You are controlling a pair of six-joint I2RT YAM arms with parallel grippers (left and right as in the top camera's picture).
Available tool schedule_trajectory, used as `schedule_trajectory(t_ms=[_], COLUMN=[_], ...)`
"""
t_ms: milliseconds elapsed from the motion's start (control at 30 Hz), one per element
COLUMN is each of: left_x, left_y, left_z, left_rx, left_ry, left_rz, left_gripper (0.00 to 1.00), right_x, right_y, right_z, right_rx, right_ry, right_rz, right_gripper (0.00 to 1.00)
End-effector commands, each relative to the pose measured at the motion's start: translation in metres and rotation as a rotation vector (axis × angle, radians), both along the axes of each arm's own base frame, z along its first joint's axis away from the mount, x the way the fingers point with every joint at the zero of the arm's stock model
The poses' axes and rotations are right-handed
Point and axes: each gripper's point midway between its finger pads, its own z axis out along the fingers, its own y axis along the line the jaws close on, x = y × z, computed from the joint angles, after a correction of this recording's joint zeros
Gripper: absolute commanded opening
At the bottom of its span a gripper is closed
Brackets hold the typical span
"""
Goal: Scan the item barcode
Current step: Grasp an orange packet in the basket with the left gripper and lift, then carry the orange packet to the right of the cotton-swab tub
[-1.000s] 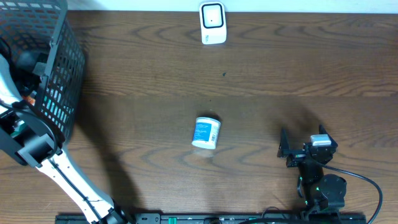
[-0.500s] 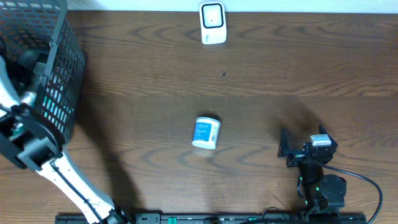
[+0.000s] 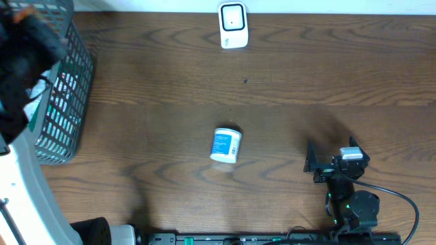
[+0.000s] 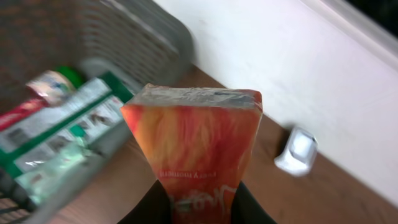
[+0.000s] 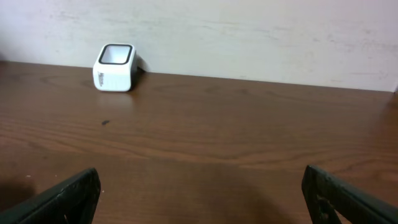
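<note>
The left arm (image 3: 17,197) stands high over the basket (image 3: 65,129) at the far left. It is so close to the overhead camera that its wrist shows only as a dark blur. The left wrist view fills that in: the left gripper (image 4: 198,202) pinches an orange packet (image 4: 194,143) by its lower end above the basket (green-and-white packs (image 4: 56,124) lie inside), with the white scanner (image 4: 297,151) beyond to the right. The right gripper (image 3: 319,163) rests at the near right, its fingers spread wide. A white jar (image 3: 225,145) lies on its side in the middle of the table (image 3: 136,82).

White L arm (image 3: 17,197), blk R gripper (image 3: 311,163), blk cable (image 3: 415,216)
</note>
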Motion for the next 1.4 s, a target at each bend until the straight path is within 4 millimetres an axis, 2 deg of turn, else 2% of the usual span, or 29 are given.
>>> schedule_trajectory(t_ms=[0, 100, 133, 233, 300, 433, 533, 633, 767, 933, 1233, 1367], left_x=[0.003, -0.003, -0.005, -0.007, -0.011, -0.016, -0.024, -0.032, -0.044, -0.054, -0.060, -0.071], left_y=[-0.050, -0.089, -0.111, -0.138, -0.169, -0.216, -0.254, -0.281, -0.308, -0.331, -0.350, -0.365], left_z=[-0.025, -0.050, -0.067, -0.093, -0.131, -0.190, -0.231, -0.258, -0.287, -0.309, -0.351, -0.369], left_rx=[-0.008, 0.003, 0.008, 0.035, 0.058, 0.089, 0.098, 0.096, 0.110, 0.131, 0.145, 0.169], left_ry=[0.102, 0.195, 0.251, 0.324, 0.409, 0.481, 0.489, 0.481, 0.482, 0.499, 0.584, 0.610], left_rz=[-0.160, -0.284, -0.349, -0.425, -0.515, -0.633, -0.710, -0.760, -0.826, -0.883, -0.888, -0.926], left_gripper=[0.21, 0.21, 0.21, 0.21, 0.21, 0.21, 0.21, 0.22, 0.22, 0.22, 0.22, 0.22], right_x=[0.000, 0.000, 0.000, 0.000, 0.000, 0.000, 0.000, 0.000, 0.000, 0.000, 0.000, 0.000], right_y=[-0.002, -0.002, -0.002, -0.002, -0.002, -0.002, -0.002, -0.002, -0.002, -0.002, -0.002, -0.002], right_z=[-0.001, -0.001, -0.001, -0.001, -0.001, -0.001, -0.001, -0.001, -0.001, -0.001, -0.001, -0.001], right_rx=[-0.008, -0.008, -0.008, -0.008, -0.008, -0.008, -0.008, -0.008, -0.008, -0.008, -0.008, -0.008], right_ry=[0.003, 0.003, 0.003, 0.003, 0.003, 0.003, 0.003, 0.004, 0.003, 0.004, 0.004, 0.003], right_rz=[-0.006, -0.006, -0.006, -0.006, -0.006, -0.006, -0.006, -0.006, -0.006, -0.006, -0.006, -0.006], right_gripper=[0.99, 0.99, 0.99, 0.99, 0.99, 0.99, 0.99, 0.99, 0.99, 0.99, 0.99, 0.99])
